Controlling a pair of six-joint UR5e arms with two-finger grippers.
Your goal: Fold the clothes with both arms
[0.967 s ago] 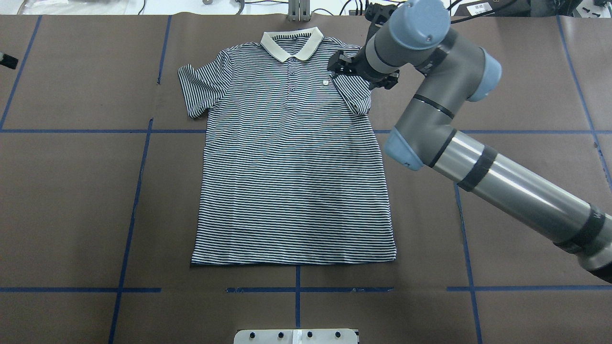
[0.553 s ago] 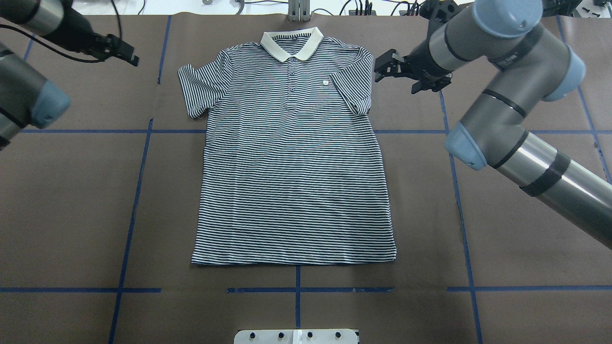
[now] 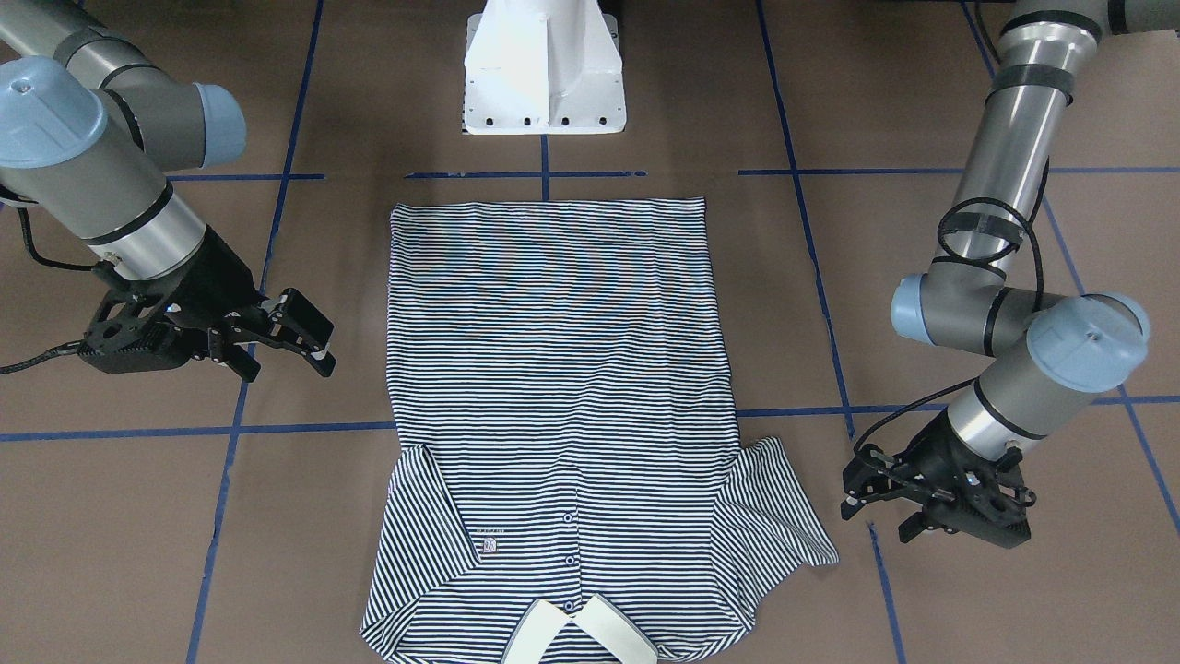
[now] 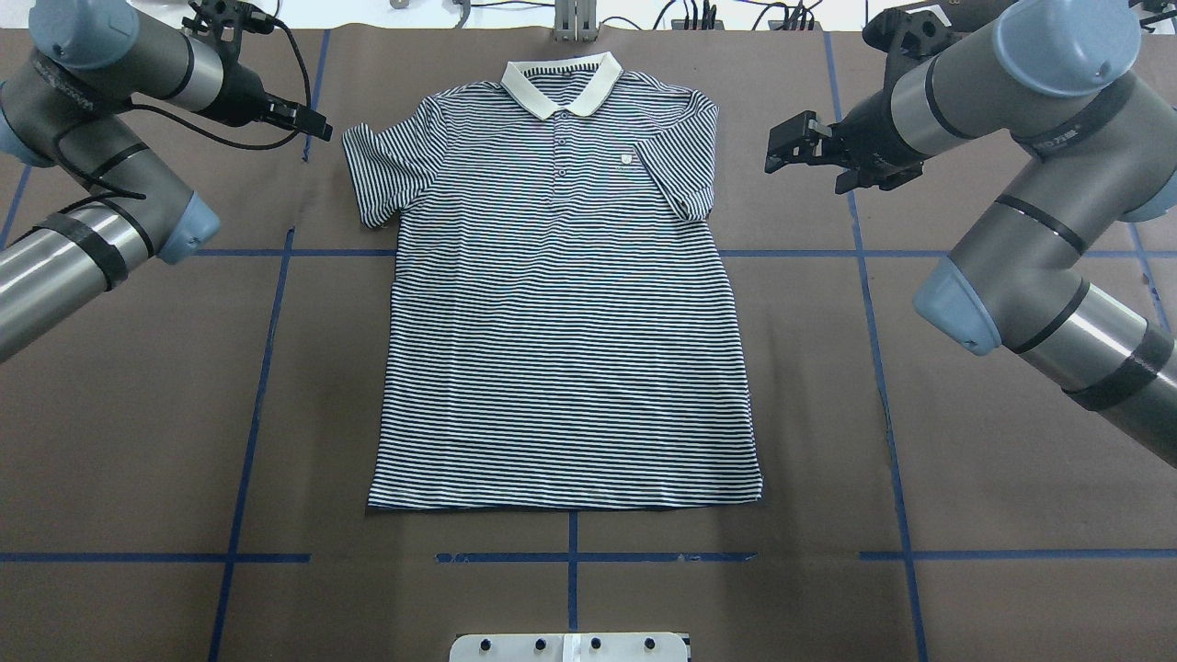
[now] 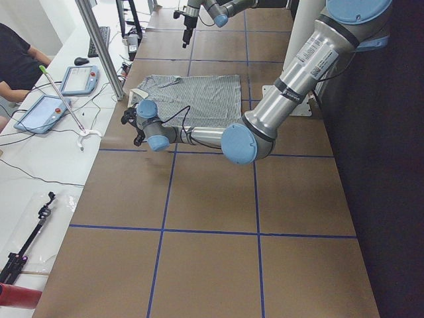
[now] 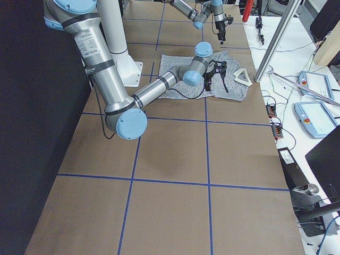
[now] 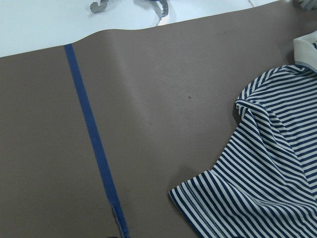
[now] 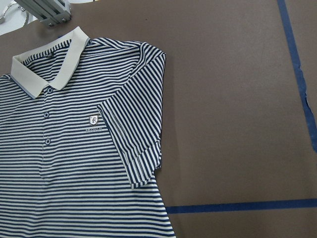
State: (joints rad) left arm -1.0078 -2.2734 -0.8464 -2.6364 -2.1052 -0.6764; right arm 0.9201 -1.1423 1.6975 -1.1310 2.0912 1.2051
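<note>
The striped polo shirt (image 4: 565, 349) lies flat and face up on the brown table, cream collar (image 4: 561, 81) at the far edge. Its sleeve on the overhead view's right (image 4: 685, 175) is folded in over the chest; the other sleeve (image 4: 377, 175) is spread out. My left gripper (image 4: 317, 124) is open and empty just beside the spread sleeve, which shows in the left wrist view (image 7: 257, 168). My right gripper (image 4: 780, 147) is open and empty, off the cloth beside the folded sleeve (image 8: 133, 148). In the front view the shirt (image 3: 553, 369) lies between the left gripper (image 3: 862, 498) and the right gripper (image 3: 318, 339).
The white pedestal base (image 3: 544, 65) stands at the near edge behind the hem. Blue tape lines (image 4: 267, 349) cross the table. An aluminium post (image 4: 575, 18) and cables sit past the collar. A desk with tablets (image 5: 79, 79) and a seated person (image 5: 16, 66) lie beyond the far edge.
My right gripper has drawn away from the shirt's shoulder to the right, off the cloth. My left arm has come into view and moved towards the spread sleeve. The shirt has not moved.
</note>
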